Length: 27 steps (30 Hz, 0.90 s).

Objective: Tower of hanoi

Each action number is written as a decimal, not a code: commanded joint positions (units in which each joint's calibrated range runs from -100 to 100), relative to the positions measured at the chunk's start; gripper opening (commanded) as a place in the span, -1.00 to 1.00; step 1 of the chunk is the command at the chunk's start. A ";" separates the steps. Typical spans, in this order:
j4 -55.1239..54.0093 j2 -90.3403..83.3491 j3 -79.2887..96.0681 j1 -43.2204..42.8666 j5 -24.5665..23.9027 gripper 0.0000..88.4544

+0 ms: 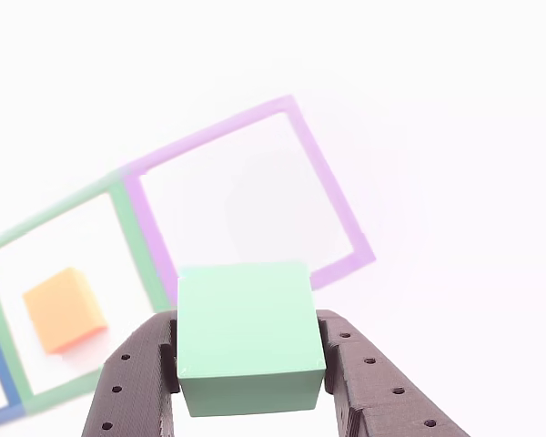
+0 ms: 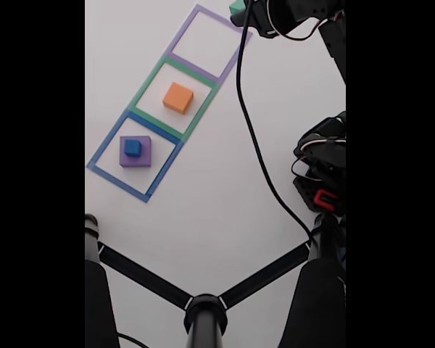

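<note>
**Claw Holding Green Cube Above Purple Outline**

In the other view, the dark claw (image 1: 250, 360) pinches the green cube (image 1: 247, 337) between both fingers, raised above the white bench (image 1: 455, 137). Behind it lies the purple taped outline (image 1: 332, 196). The orange block (image 1: 64, 309) rests inside the green taped outline (image 1: 132, 241). In the fixed view, the blue cube (image 2: 133, 147) sits on the purple block (image 2: 136, 156) within the blue taped outline (image 2: 116, 129).

Three taped square outlines, purple (image 2: 206, 41), green (image 2: 175, 98) and blue (image 2: 134, 154), sit in a row on the white tabletop (image 2: 225, 196); a black tripod (image 2: 205, 312) stands below them.
</note>
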 commanded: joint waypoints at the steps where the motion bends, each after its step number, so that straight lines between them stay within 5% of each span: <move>1: -18.94 -2.82 14.40 1.41 0.00 -0.86; 15: -86.85 17.85 49.74 0.80 0.00 -0.86; 27: -121.16 47.98 48.02 -0.34 0.00 -0.86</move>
